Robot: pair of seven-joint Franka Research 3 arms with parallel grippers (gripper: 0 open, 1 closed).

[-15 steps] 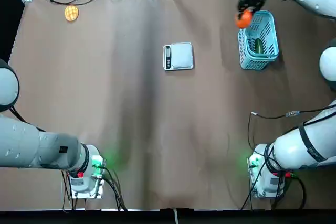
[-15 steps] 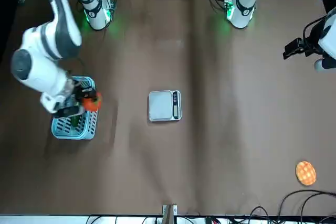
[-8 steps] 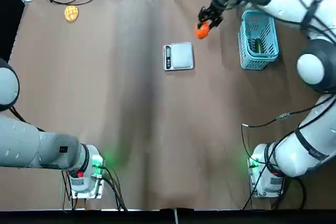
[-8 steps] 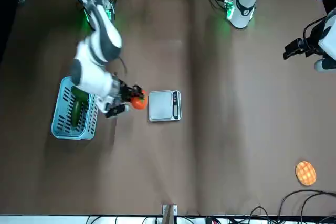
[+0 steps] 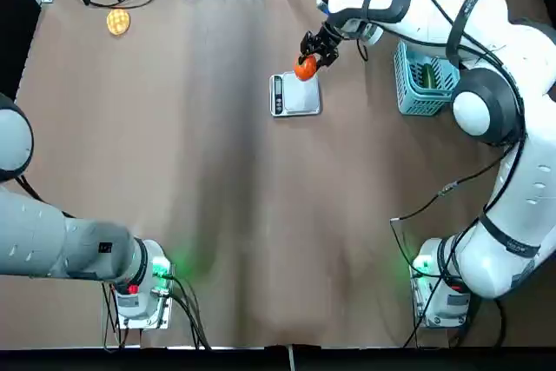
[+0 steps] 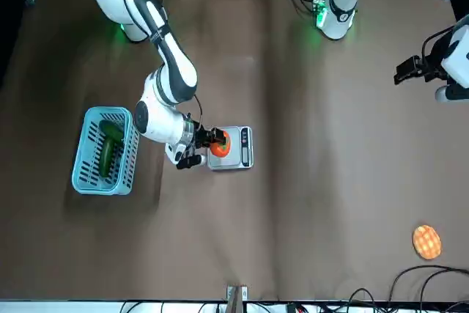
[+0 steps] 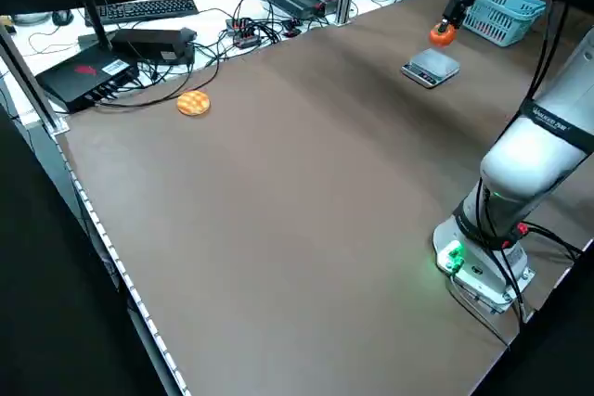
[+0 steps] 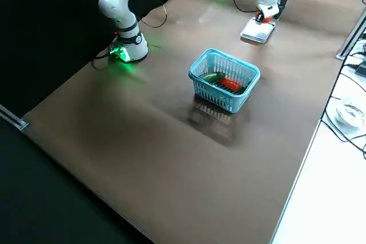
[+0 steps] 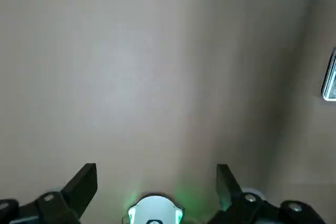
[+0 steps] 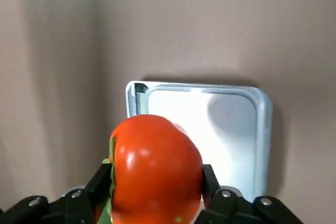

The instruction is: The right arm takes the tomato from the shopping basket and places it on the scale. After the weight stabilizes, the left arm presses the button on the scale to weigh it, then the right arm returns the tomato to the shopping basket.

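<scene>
Brown-covered table (image 5: 217, 215), cables and electronics along its far edge; a keyboard and black boxes are seen on the bench beyond in the left side view. In the top view the scale (image 5: 295, 94) sits just past table centre toward 12 o'clock, with the light-blue shopping basket (image 5: 426, 69) at its 3 o'clock, well apart. An elongated green vegetable (image 5: 426, 74) is left in the basket, with something red beside it in the right side view. A yellow-orange textured disc (image 5: 118, 21) lies far off at 10 o'clock. The tomato (image 5: 305, 68) is held in the right gripper (image 5: 311, 56), fingers closed on its sides, above the scale's 12 o'clock edge; it does not touch the platform yet. Judged: removal from the basket is done; setting down, release, the button press and the return remain. The left gripper (image 9: 156, 182) is parked near its base, fingers spread wide, nothing between them. Against half a second ago, the tomato has been carried from the gap between basket and scale to over the platform; a second ago it was at the basket's rim.
</scene>
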